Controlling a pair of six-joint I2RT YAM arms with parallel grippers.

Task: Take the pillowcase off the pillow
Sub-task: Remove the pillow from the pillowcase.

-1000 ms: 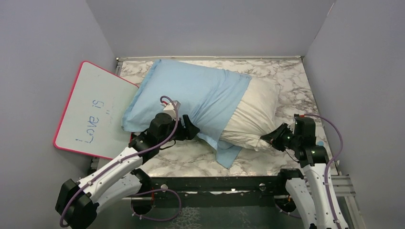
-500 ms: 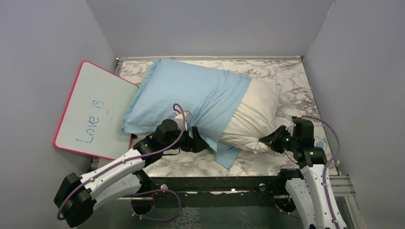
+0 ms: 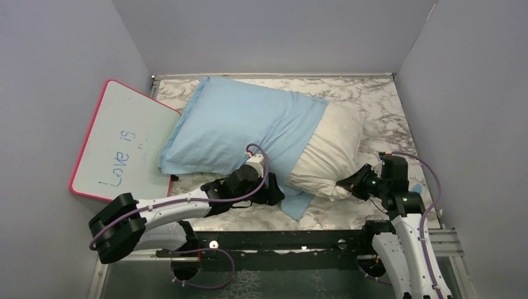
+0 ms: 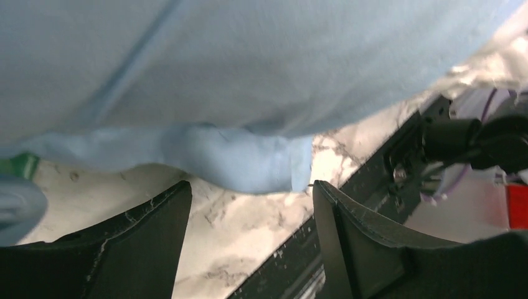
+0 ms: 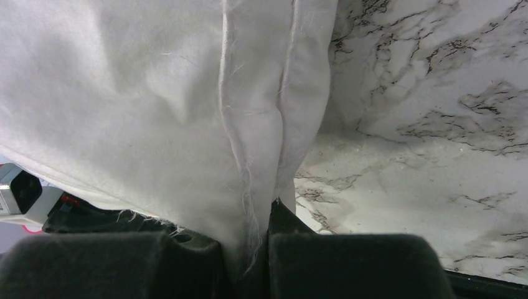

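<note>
The light blue pillowcase [image 3: 236, 124] covers the left two thirds of the off-white pillow [image 3: 330, 146], whose right end sticks out bare. A loose corner of the pillowcase [image 3: 297, 202] hangs onto the marble near the front. My left gripper [image 3: 278, 194] is open and low on the table, right beside that corner; in the left wrist view the blue cloth edge [image 4: 249, 162] lies just ahead of its gap [image 4: 252, 193]. My right gripper [image 3: 346, 183] is shut on the pillow's near right corner seam [image 5: 249, 187].
A pink-rimmed whiteboard [image 3: 121, 146] leans at the left wall. The marble table [image 3: 386, 106] is walled on three sides. A black metal rail [image 3: 280, 240] runs along the front edge by the arm bases.
My left arm has swung right and lowered, moving its gripper from the pillowcase's front side to the loose cloth corner. The right gripper has held the pillow corner nearly still.
</note>
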